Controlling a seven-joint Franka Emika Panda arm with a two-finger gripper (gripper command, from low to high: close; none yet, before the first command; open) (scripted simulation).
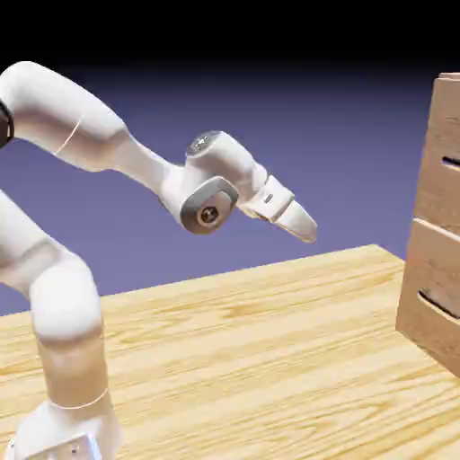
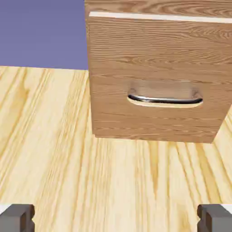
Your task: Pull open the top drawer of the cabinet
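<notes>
Exterior view, left to right. Robot arm (image 1: 65,301) at left, reaching right, hand angled down toward the cabinet. Gripper (image 2: 116,219) open: hand view has the two fingertips wide apart at the bottom edge, nothing between them. Hand is in midair, well short of the cabinet (image 1: 433,269) at the exterior view's right edge. Top drawer (image 1: 440,184) is the upper front there, dark slot handle (image 1: 452,162), looks shut; cabinet partly cut off by the frame.

Step in hand: approach, I'd say, no contact. Next move likely needs the hand raised and carried right, lined up with the upper handle. Hand view mostly faces the lower drawer (image 2: 158,54) and its curved metal handle (image 2: 165,100), so wrong-handle risk.

Surface: pale plank tabletop (image 1: 243,359), light streaky grain. Room: plain blue-violet backdrop (image 1: 296,117), black up top.
</notes>
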